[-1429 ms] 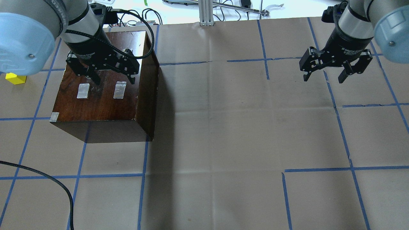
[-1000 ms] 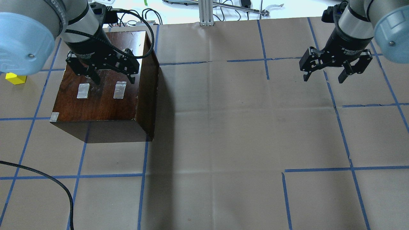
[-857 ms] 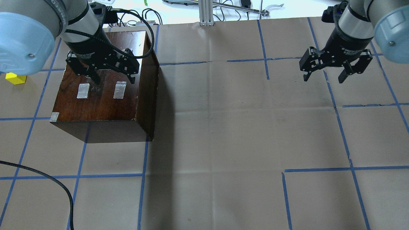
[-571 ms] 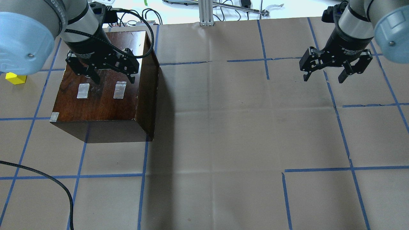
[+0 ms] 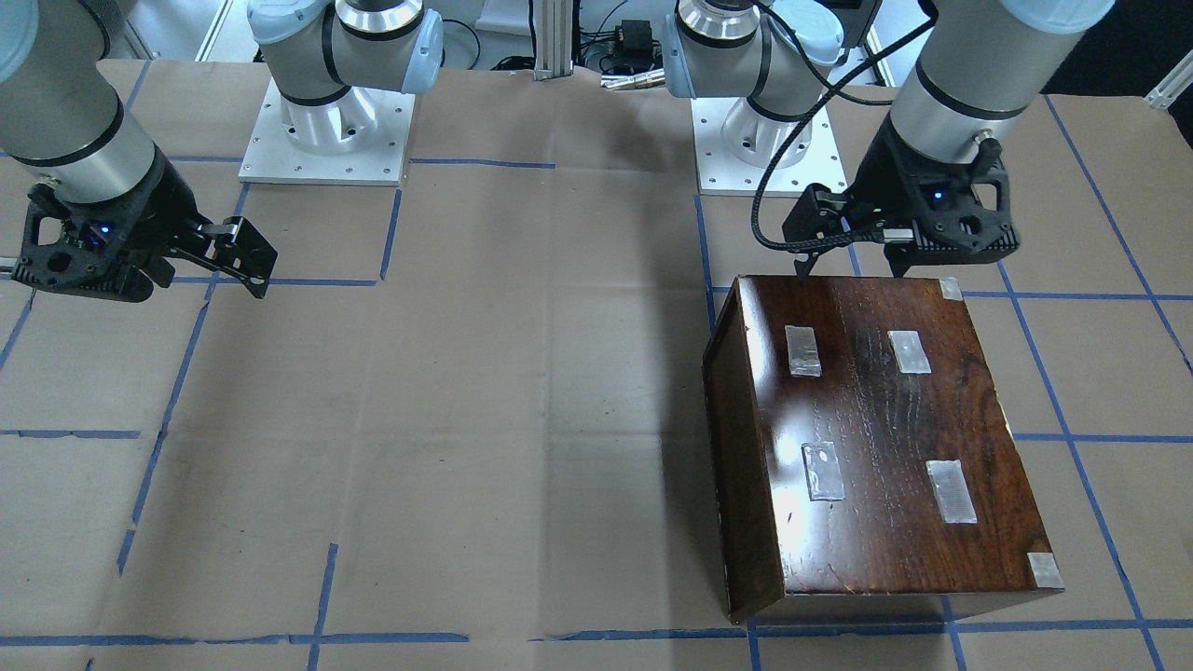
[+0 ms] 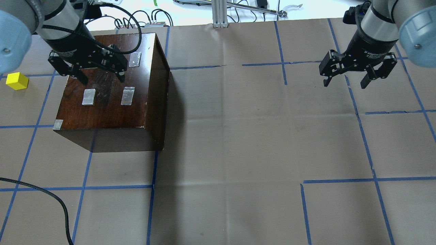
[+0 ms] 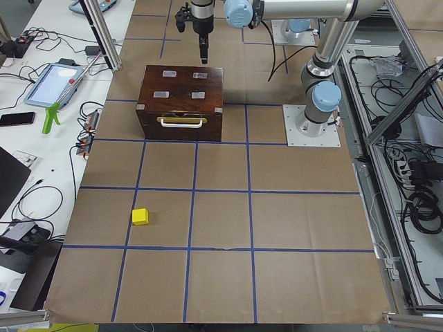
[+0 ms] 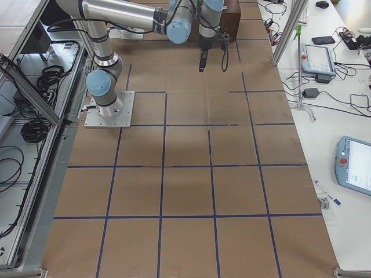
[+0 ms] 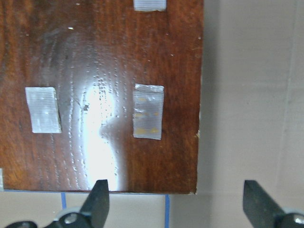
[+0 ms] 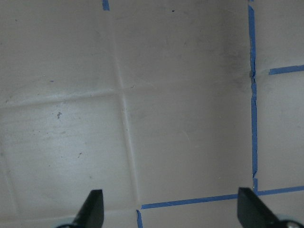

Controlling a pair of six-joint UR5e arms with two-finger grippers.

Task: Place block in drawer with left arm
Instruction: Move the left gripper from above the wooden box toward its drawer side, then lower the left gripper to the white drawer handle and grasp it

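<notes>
The yellow block (image 6: 17, 81) sits on the brown paper left of the dark wooden box (image 6: 109, 102); it also shows in the exterior left view (image 7: 140, 216). The drawer is shut. Only its dark front panel (image 7: 181, 128) shows, flush with the box, and the pale tray is hidden. My left gripper (image 6: 102, 79) hangs open and empty over the box's tape-patched top (image 9: 104, 95), well to the right of the block. In the left wrist view its fingertips (image 9: 98, 199) frame the box's edge. My right gripper (image 6: 345, 81) is open and empty above bare paper far to the right.
A black cable (image 6: 51, 200) hangs above the paper at the near left. Blue tape lines (image 6: 282, 63) grid the table. An aluminium post (image 6: 219, 13) and loose wires stand at the far edge. A wide stretch of paper lies between the box and the right gripper.
My left gripper has moved left and toward the far side over the box top, staying open. The block now shows in full. The right arm has not moved.
</notes>
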